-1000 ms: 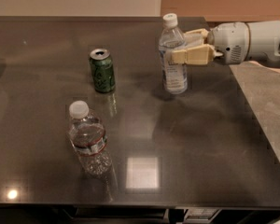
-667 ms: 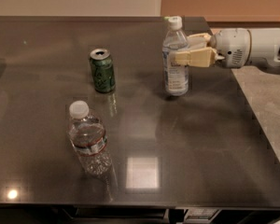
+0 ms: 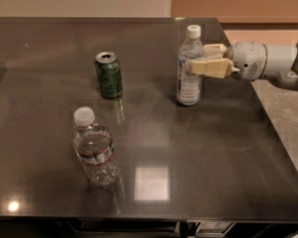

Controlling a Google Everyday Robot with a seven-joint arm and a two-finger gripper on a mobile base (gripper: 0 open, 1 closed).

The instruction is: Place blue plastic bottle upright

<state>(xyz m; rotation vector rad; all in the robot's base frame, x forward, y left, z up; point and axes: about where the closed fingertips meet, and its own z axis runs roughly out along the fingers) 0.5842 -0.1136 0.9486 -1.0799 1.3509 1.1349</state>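
Observation:
The blue plastic bottle point(image 3: 187, 81) stands upright on the dark table point(image 3: 213, 148), right of centre. It is slim and clear, with a white cap and a white label. My gripper point(image 3: 199, 57) reaches in from the right at the bottle's upper half. Its cream fingers point(image 3: 212, 67) are spread apart, one in front of the bottle's right side and one behind it. The bottle's base rests on the table.
A green drink can point(image 3: 109, 75) stands upright left of the bottle. A wider crinkled clear bottle point(image 3: 94, 150) with a red-edged label stands at the front left. The table's right edge point(image 3: 268, 123) runs just under my arm.
The bottle has shifted slightly right and stands on the table. My fingers have spread and drawn back to the right, so they cover less of the bottle.

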